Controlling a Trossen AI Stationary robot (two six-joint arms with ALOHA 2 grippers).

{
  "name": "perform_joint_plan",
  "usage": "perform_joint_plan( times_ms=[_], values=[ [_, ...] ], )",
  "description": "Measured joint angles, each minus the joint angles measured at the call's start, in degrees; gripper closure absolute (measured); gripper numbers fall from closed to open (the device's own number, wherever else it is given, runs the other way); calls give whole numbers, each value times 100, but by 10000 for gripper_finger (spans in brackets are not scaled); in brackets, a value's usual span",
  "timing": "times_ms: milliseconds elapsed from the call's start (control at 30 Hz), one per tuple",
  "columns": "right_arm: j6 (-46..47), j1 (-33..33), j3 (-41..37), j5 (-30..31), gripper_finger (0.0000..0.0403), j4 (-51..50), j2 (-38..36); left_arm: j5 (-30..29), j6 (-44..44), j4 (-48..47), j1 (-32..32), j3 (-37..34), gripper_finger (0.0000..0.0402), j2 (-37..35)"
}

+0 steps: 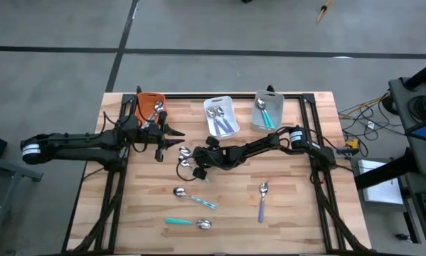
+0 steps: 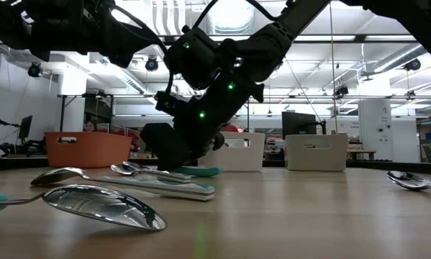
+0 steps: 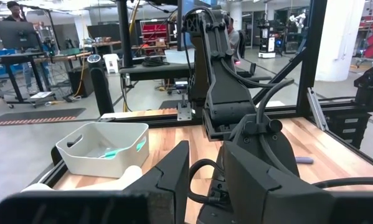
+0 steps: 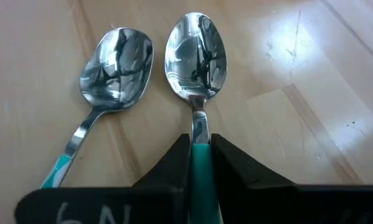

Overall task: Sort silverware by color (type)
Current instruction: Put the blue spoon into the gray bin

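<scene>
Right gripper [image 4: 200,163] fingers clenched a teal-handled spoon [image 4: 197,59]; lifting could nudge the neighbouring spoon [image 4: 114,62] just beside it.

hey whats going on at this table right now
A two-armed robot is sorting silverware by handle colour. The right gripper is down on the table's middle, its fingers closed on the teal handle of a spoon, with a second spoon lying beside it. The left gripper hovers near the orange bin. The white bin and grey bin already hold pieces, and three more pieces still lie at the table's front.
</scene>
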Motion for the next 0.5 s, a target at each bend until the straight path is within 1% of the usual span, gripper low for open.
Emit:
perform_joint_plan(
  times_ms=[300,500],
  values=[
    [44,-1,-17,-14,370,-105,-162,-1,-2,-4,1,0,322,0],
    [44,-1,-16,-24,370,-109,-464,0,-48,12,1,2,322,-4]
  ],
)
